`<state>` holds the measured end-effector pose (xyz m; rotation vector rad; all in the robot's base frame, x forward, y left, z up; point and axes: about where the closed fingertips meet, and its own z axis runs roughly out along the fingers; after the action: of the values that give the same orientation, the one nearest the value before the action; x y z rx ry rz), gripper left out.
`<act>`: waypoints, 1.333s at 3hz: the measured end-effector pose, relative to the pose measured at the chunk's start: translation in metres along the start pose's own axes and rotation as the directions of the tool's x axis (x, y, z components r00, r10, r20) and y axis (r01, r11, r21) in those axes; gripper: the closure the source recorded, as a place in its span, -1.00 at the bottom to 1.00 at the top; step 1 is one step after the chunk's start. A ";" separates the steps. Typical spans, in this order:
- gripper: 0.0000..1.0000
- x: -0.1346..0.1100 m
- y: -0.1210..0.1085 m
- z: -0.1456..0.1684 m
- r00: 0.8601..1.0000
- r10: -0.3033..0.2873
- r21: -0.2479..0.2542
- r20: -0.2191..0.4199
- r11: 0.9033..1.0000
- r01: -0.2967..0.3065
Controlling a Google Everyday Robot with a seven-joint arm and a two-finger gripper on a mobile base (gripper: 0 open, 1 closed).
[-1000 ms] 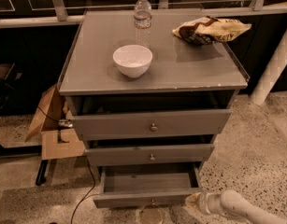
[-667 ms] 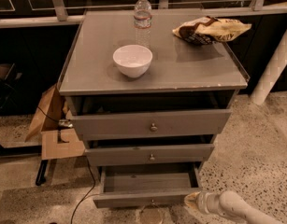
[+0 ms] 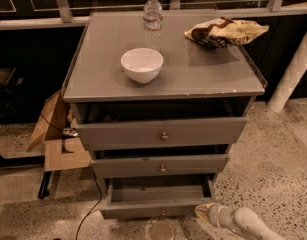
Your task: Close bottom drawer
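Observation:
The bottom drawer [image 3: 158,194] is the lowest of three grey drawers in a grey cabinet. It is pulled out and I see into its empty inside. Its small round knob [image 3: 163,213] sits at the centre of its low front. The mid-sized drawer [image 3: 162,165] and the tall top drawer [image 3: 163,133] above it also stand somewhat out. My gripper [image 3: 205,212], white and at the end of a pale arm, comes in from the bottom right. It is at the right front corner of the bottom drawer, at floor height.
On the cabinet top [image 3: 103,69] stand a white bowl [image 3: 142,64], a water bottle [image 3: 152,19] and a crumpled snack bag [image 3: 224,32]. A cardboard box [image 3: 58,134] and a black cable [image 3: 95,194] lie left. A white post [image 3: 292,69] stands right. The floor is speckled stone.

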<state>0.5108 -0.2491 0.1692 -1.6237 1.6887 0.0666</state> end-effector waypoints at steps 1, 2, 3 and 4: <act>1.00 -0.005 -0.013 0.005 0.999 -0.042 0.055 0.028 0.998 0.040; 1.00 -0.006 -0.027 0.013 0.997 -0.070 0.101 0.044 0.993 0.066; 1.00 0.002 -0.047 0.027 0.997 -0.078 0.139 0.029 0.988 0.074; 1.00 0.009 -0.058 0.037 0.997 -0.074 0.150 0.013 0.986 0.071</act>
<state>0.5802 -0.2473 0.1650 -1.5652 1.5799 -0.0789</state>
